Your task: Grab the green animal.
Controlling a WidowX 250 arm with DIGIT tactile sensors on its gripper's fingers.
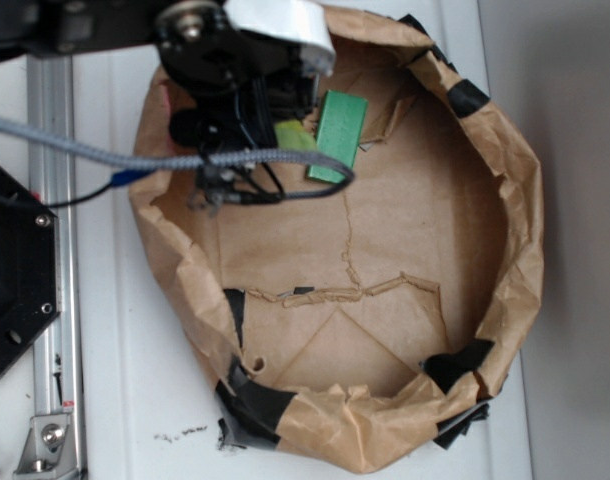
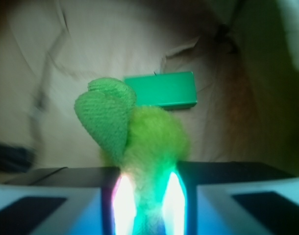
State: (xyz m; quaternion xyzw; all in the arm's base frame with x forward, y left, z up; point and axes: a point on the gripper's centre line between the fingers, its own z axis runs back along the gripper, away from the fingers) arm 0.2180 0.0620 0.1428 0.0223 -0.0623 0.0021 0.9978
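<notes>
The green animal [image 2: 149, 134] is a fuzzy lime plush with a darker green limb at its left. In the wrist view it sits squeezed between my two fingers [image 2: 76, 196], its body rising above them. My gripper [image 2: 148, 200] is shut on it. In the exterior view only a lime sliver of the animal [image 1: 295, 136] shows under the black gripper [image 1: 270, 125], at the top left of the brown paper bowl [image 1: 505, 300]. A flat dark-green block [image 1: 337, 136] lies just right of the gripper, and shows behind the animal in the wrist view [image 2: 164, 89].
The crumpled paper bowl has raised walls patched with black tape [image 1: 250, 395]. A grey braided cable [image 1: 105, 150] crosses from the left. A metal rail [image 1: 50, 250] and a black base [image 1: 15, 270] stand left of the bowl.
</notes>
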